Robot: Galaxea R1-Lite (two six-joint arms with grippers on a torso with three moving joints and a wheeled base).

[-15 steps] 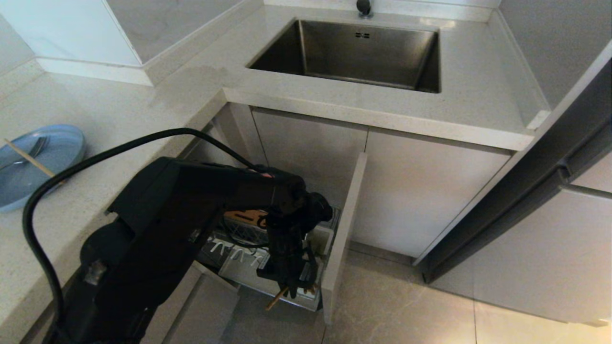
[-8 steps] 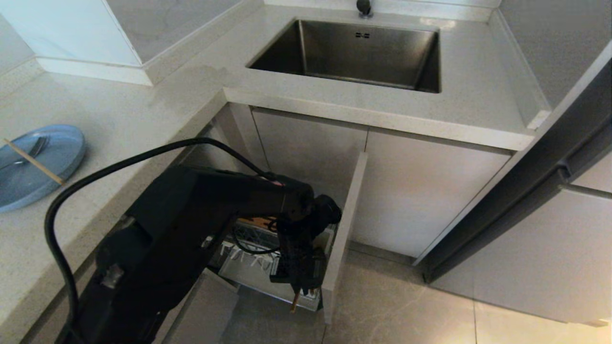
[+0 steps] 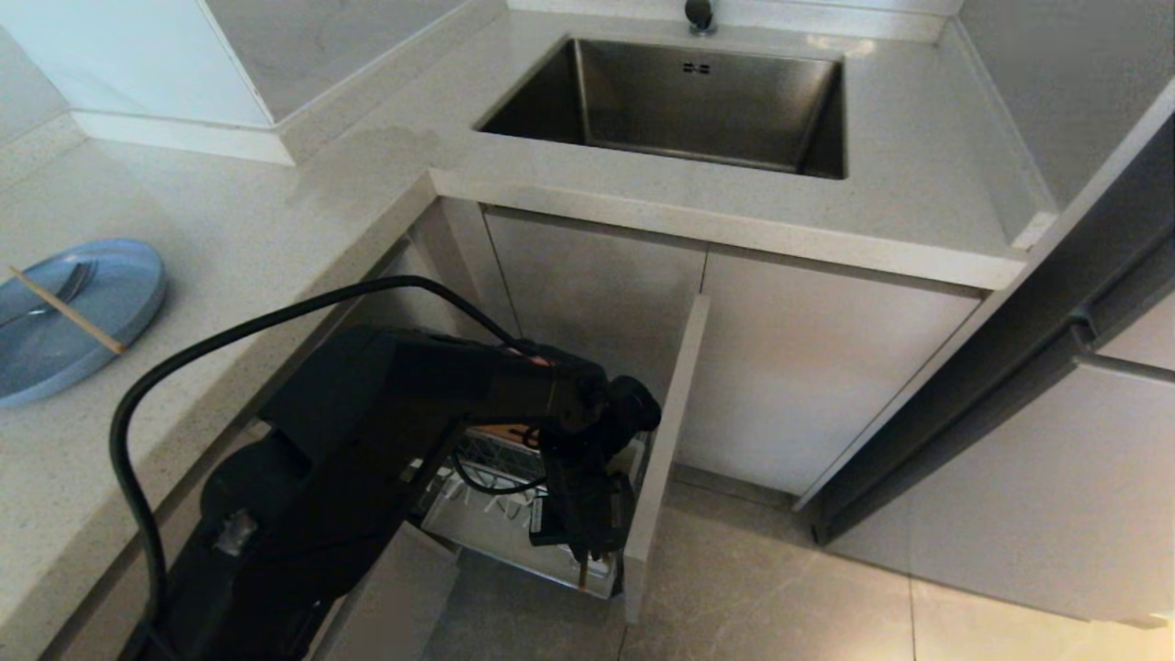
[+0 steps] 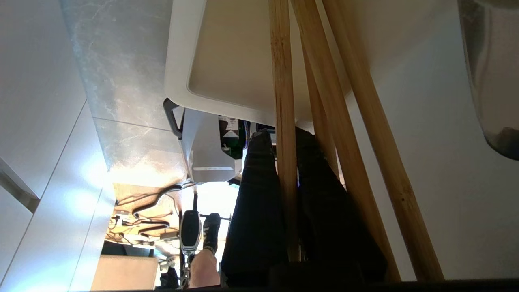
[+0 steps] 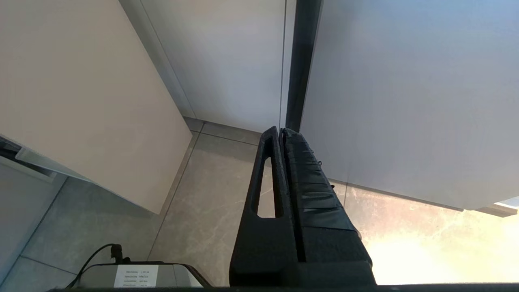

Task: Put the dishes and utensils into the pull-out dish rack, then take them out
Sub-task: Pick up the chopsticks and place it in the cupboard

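My left gripper [image 3: 584,543] reaches down into the pull-out dish rack [image 3: 500,459] under the counter, close to its beige front panel [image 3: 665,441]. It is shut on one light-wood chopstick [image 4: 283,101], which hangs nearly upright with its tip [image 3: 582,575] below the fingers. In the left wrist view the gripper [image 4: 279,136] points at a white utensil cup [image 4: 211,61], and three more wooden sticks [image 4: 365,121] lean beside the held one. The pale-blue plate [image 3: 110,303] lies on the counter at the far left, carrying another chopstick [image 3: 64,310] and a fork [image 3: 57,290]. My right gripper [image 5: 282,132] is shut and parked over the floor.
The steel sink [image 3: 679,101] is set in the counter behind the rack. A grey cabinet door [image 3: 1010,367] stands shut to the right. White prongs [image 3: 477,500] line the rack. A shiny metal object [image 4: 486,81] is next to the sticks. A person's leg [image 4: 202,267] shows far off.
My left arm has shifted right and lower, toward the rack's front panel. The held chopstick has swung from a slant to nearly upright. The plate has not moved.
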